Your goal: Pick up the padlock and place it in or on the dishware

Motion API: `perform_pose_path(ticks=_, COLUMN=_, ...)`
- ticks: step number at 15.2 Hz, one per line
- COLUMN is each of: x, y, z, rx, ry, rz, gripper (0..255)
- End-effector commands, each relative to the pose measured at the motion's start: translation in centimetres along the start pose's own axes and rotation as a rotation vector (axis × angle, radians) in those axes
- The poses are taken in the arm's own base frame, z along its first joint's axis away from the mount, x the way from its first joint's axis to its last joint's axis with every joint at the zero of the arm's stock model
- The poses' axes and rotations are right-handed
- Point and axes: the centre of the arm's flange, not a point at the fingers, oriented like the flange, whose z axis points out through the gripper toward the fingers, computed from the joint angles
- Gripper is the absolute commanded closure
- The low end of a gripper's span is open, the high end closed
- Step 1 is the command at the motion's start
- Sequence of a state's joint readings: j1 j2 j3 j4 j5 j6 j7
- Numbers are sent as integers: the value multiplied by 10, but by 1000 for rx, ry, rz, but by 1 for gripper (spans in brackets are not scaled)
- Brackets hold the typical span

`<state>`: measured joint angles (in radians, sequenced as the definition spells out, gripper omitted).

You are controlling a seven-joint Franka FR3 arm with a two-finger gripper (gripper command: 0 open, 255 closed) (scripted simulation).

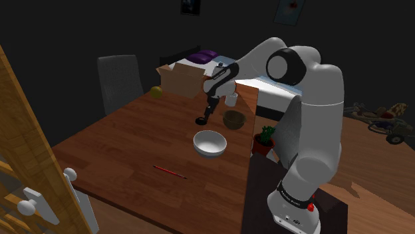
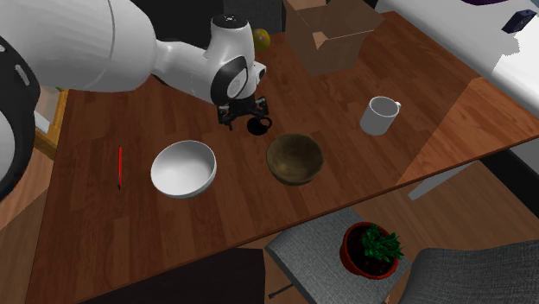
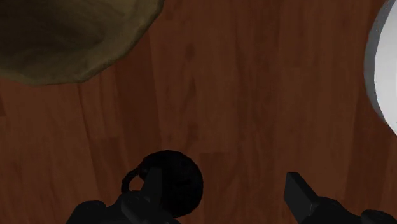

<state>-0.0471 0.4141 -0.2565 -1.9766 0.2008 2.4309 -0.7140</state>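
White bowl (image 2: 183,167): on the surface (image 2: 345,95), off to one side of the tool, apart from it.
Tool (image 3: 222,191): low over the surface, fingers spread, clasping nothing.
Padlock (image 3: 170,183): black, lying between the fingers, close by one, clear of the other.
Brown bowl (image 2: 294,159): near, just past the padlock.

On your table (image 2: 173,242), two bowls sit side by side near the middle: the pen-side bowl (image 2: 183,168) and the mug-side bowl (image 2: 294,159). In the second exterior view the padlock (image 2: 256,126) lies just behind the gap between them. The pen (image 2: 119,166) lies toward the table edge at that view's left, the mug (image 2: 378,115) toward the edge at its right, and the box (image 2: 332,34) and ball (image 2: 262,37) along the far edge. A potted plant (image 2: 373,249) stands off the near edge.
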Motion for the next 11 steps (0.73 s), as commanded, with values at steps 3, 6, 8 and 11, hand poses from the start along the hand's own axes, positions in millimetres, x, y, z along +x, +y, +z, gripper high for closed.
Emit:
perform_pose_path(ticks=3, x=8, y=16, z=33, rx=0, ry=-11, rz=-10, gripper=0)
perform_pose_path(ticks=6, x=8, y=16, z=48, rx=0, ry=-11, rz=-10, gripper=0)
perform_pose_path(ticks=8, x=8, y=16, z=59, rx=0, ry=-11, rz=-10, gripper=0)
perform_pose_path(ticks=11, x=8, y=16, z=67, rx=0, ry=-11, rz=-10, gripper=0)
